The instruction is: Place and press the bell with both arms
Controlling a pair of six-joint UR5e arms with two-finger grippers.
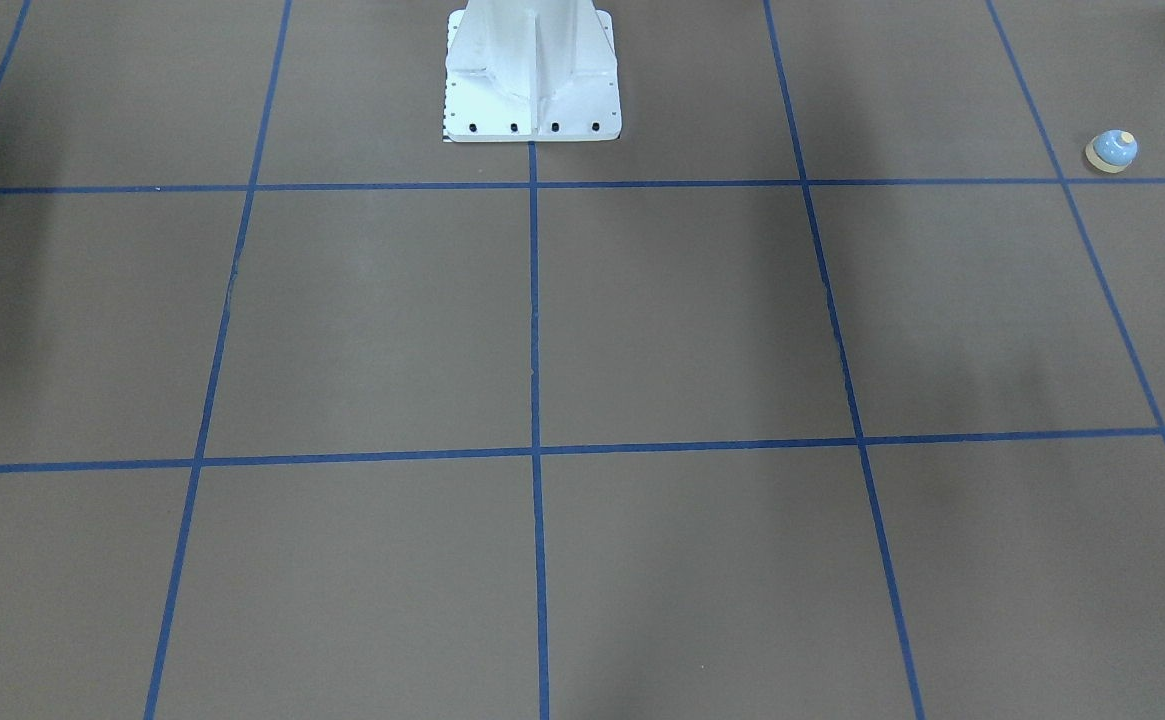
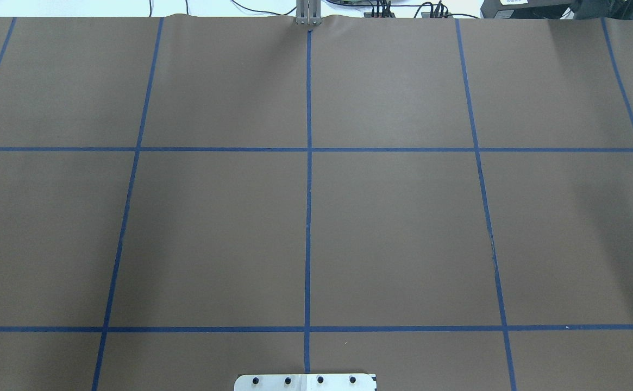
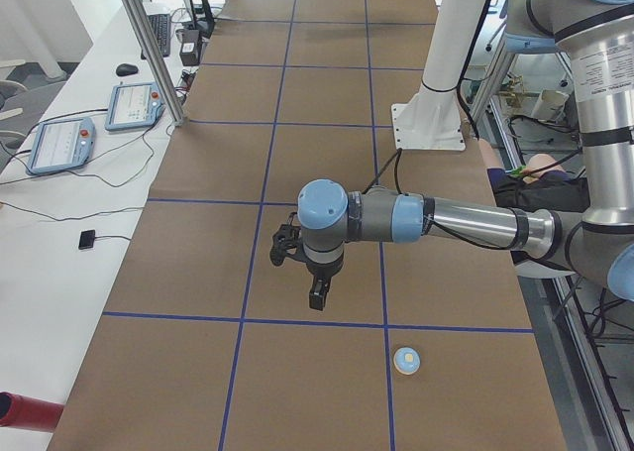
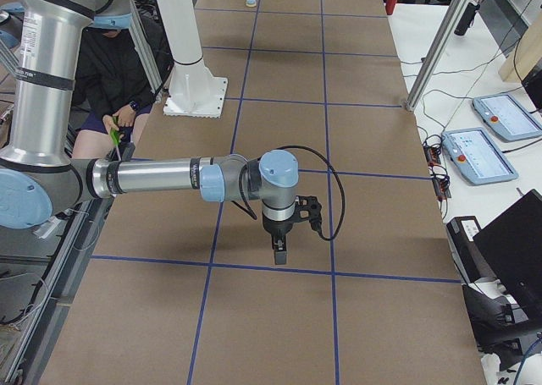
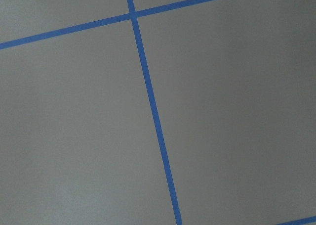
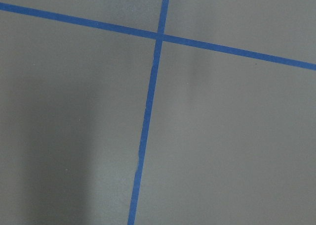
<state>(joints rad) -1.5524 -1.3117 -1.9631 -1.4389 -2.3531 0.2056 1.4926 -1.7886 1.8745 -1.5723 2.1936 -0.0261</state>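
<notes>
The bell (image 1: 1112,151) stands upright on the brown table at the robot's far left end; it also shows in the exterior left view (image 3: 406,360) and, tiny, in the exterior right view (image 4: 251,1). My left gripper (image 3: 317,297) hangs pointing down above the table, a short way from the bell and not touching it. My right gripper (image 4: 281,254) hangs pointing down at the other end of the table, far from the bell. I cannot tell whether either gripper is open or shut. Both wrist views show only brown paper and blue tape lines.
The white pedestal (image 1: 532,75) is bolted at the robot's side of the table. Teach pendants (image 3: 59,144) (image 4: 483,156) lie on the white benches beside aluminium posts (image 3: 149,45). A seated person (image 4: 110,72) is behind the robot. A red object (image 3: 25,411) lies near the corner.
</notes>
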